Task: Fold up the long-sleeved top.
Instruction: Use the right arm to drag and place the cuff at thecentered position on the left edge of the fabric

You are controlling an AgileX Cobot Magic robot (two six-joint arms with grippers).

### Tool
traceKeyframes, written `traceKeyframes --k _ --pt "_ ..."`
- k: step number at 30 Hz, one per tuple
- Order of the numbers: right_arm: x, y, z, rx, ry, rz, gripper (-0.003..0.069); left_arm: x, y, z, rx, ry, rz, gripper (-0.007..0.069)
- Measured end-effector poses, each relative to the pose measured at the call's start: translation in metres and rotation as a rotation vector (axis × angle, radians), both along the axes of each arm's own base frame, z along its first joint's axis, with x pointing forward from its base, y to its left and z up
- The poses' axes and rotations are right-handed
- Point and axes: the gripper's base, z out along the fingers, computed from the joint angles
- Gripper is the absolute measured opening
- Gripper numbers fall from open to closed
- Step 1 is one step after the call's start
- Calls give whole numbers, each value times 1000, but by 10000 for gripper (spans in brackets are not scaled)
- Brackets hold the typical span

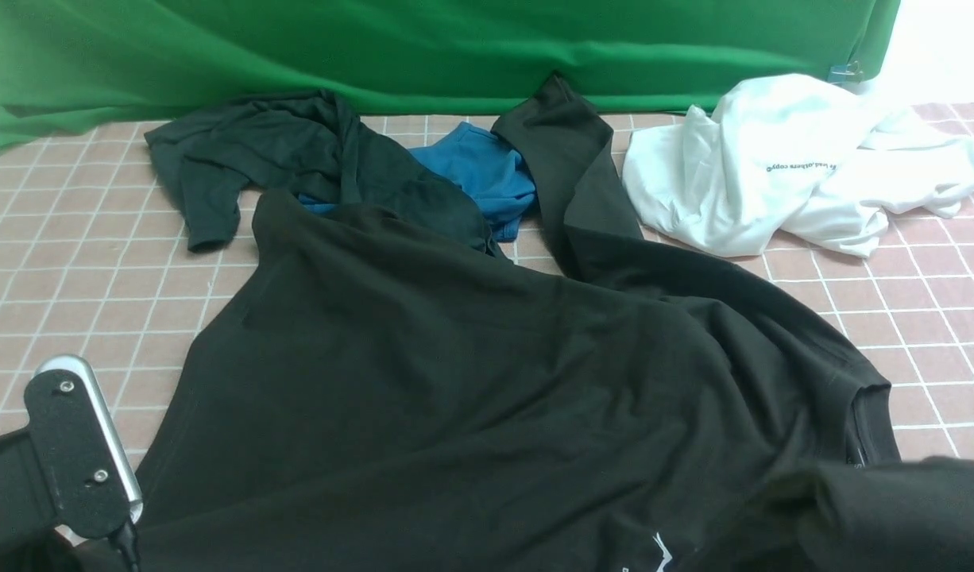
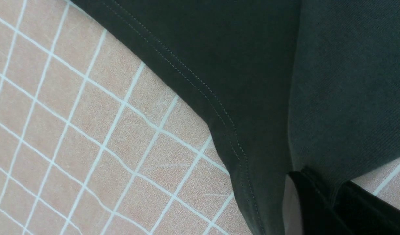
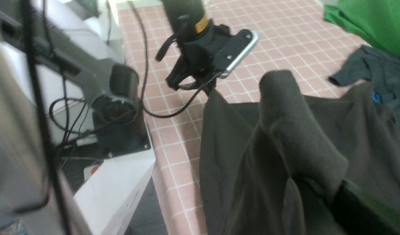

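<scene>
On the pale tiled surface before me, the long-sleeved top (image 1: 455, 381) lies spread across the middle, its near side lifted. At my left, my left pincer (image 2: 332, 192) is clenched on its cloth, near a stitched edge; I judge the knit soft, limp and light, likely to sag between grips, so corners and doubled edges serve best. At my right, my right pincer (image 3: 320, 195) grips a thick, bunched fold, which may slip unless pinched deep.

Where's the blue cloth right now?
Front view: blue cloth sits at the table's far side, between the dark green shirt and the black top's sleeve.
</scene>
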Motion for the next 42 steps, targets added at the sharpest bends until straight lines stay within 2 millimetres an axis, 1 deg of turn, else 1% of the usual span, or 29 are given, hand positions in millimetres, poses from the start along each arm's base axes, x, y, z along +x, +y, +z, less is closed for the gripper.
traceKeyframes --k 1,4,7,8,9,11,12,13,14,15,16,17,18,20,21,23,25,26,29,30,32,33,34,35,37,39,40,41,42 --pt "1 2 0 0 5 -27 89 0 0 0 -1 0 0 36" --pt "10 18 -7 -38 -21 -169 89 0 -1 0 -9 2 2 36" --pt "29 32 -17 -122 -24 -319 89 0 -1 0 -13 0 2 36" --pt "32 35 -19 -137 -28 -326 89 0 -1 0 -14 -2 2 36" --pt "48 45 -28 -190 1 -353 89 1 -1 0 -17 -9 1 36" --pt "65 57 -36 -210 41 -316 89 1 -2 1 -21 -20 1 36" --pt "81 64 -42 -208 79 -289 89 2 -2 1 -21 -24 0 36" --pt "84 65 -43 -207 84 -286 89 2 -2 1 -21 -24 0 36" --pt "95 67 -47 -206 107 -279 89 2 -2 1 -22 -24 0 36" --pt "119 68 -55 -214 149 -275 89 2 -2 1 -22 -26 0 36" --pt "127 67 -58 -218 162 -272 89 2 -2 1 -22 -26 0 36" --pt "146 66 -66 -230 189 -254 89 2 -2 1 -23 -30 -1 36" --pt "148 66 -67 -232 192 -251 89 2 -2 1 -23 -30 -1 36" --pt "173 68 -77 -252 207 -206 89 4 -2 2 -26 -45 -3 36" --pt "179 70 -80 -265 200 -186 89 4 -2 2 -27 -53 -4 36" --pt "190 77 -87 -288 199 -159 89 5 -3 2 -31 -67 -5 36" --pt "204 89 -92 -321 184 -108 89 8 -4 3 -41 -93 -7 36" --pt "211 97 -92 -335 168 -79 89 8 -4 4 -46 -104 -7 36" --pt "224 113 -94 -356 162 -36 89 10 -5 4 -53 -120 -8 36" --pt "224 114 -92 -353 157 -30 89 10 -5 4 -53 -120 -8 36" --pt "231 126 -92 -355 146 0 89 10 -5 4 -54 -121 -8 36" --pt "234 136 -93 -354 137 33 89 9 -5 4 -53 -116 -7 36" --pt "235 138 -93 -354 137 40 89 9 -5 4 -54 -114 -7 36" --pt "238 149 -96 -359 131 70 89 8 -4 4 -52 -100 -5 36" --pt "243 161 -99 -362 122 101 89 6 -4 3 -47 -75 -2 36" --pt "245 168 -104 -369 123 116 89 5 -4 2 -44 -62 -1 36" --pt "248 176 -106 -368 117 131 89 3 -3 1 -41 -40 3 36" --pt "249 177 -107 -371 116 137 89 3 -3 1 -40 -33 5 36" --pt "252 185 -108 -360 104 161 89 0 -3 0 -35 -7 9 36"
